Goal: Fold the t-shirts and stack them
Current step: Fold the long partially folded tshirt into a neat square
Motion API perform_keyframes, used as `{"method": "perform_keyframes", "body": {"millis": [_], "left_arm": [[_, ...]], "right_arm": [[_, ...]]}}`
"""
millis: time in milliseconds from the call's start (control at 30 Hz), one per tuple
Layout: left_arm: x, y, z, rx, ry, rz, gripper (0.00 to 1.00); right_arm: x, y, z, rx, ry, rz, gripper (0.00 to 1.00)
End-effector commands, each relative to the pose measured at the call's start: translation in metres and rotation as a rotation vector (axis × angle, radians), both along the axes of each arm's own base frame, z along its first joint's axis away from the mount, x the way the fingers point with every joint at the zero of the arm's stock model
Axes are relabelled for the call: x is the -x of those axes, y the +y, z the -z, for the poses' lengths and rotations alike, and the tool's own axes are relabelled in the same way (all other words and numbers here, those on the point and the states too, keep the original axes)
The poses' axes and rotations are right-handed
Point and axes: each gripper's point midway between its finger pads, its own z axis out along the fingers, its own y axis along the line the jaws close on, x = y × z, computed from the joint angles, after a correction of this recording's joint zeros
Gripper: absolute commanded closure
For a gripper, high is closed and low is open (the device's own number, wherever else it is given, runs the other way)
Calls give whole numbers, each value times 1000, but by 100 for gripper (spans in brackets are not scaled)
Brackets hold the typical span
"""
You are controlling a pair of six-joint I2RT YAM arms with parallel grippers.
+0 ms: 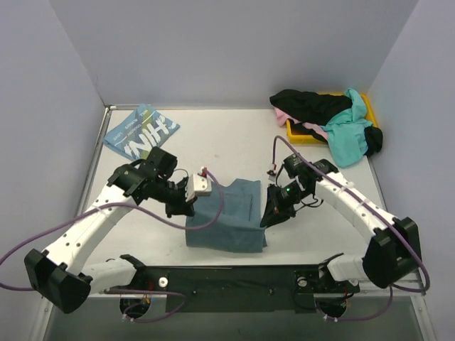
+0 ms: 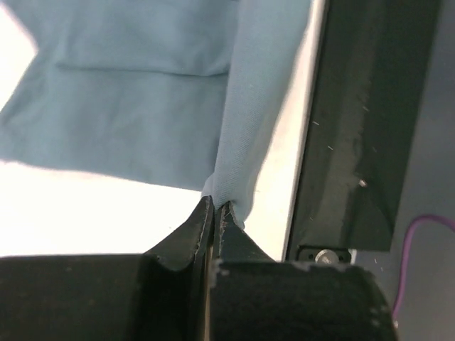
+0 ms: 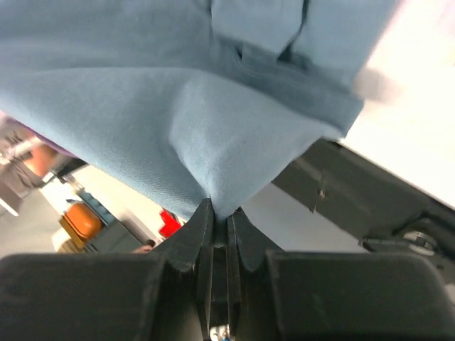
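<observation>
At lower centre of the overhead view, just beyond the arms' black base rail (image 1: 234, 278), a slate-teal t-shirt (image 1: 227, 220) lies partly folded on the white table (image 1: 234, 145). The left gripper (image 2: 215, 207) holds the shirt's left edge, its fingers pressed together on a narrow fold of cloth that rises from their tips. The right gripper (image 3: 219, 212) nips the right edge, and the fabric peaks upward from its closed fingers. Farther back, at upper left, a light-blue t-shirt (image 1: 141, 133) with big white letters lies folded flat near the table's far corner, just beyond the left arm. At upper right, a yellow bin (image 1: 297, 133) holds a loose heap: a black t-shirt (image 1: 313, 105), a pink one (image 1: 282, 115) peeking out beneath it, and a bright turquoise t-shirt (image 1: 348, 138) spilling over the rim.
</observation>
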Motion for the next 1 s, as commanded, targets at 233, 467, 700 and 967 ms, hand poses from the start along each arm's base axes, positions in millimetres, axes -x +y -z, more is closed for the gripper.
{"method": "perform_keyframes", "body": {"millis": [233, 467, 700, 967], "left_arm": [[-163, -5, 16, 33, -40, -392, 100], [-216, -7, 45, 22, -31, -478, 100], [-244, -9, 68, 11, -21, -514, 100], [-264, -20, 86, 23, 16, -523, 100]], "right_arm": [[-139, 11, 14, -69, 40, 135, 100], [-196, 11, 31, -80, 49, 236, 100], [-245, 11, 49, -70, 38, 364, 100], [-279, 0, 60, -43, -77, 384, 50]]}}
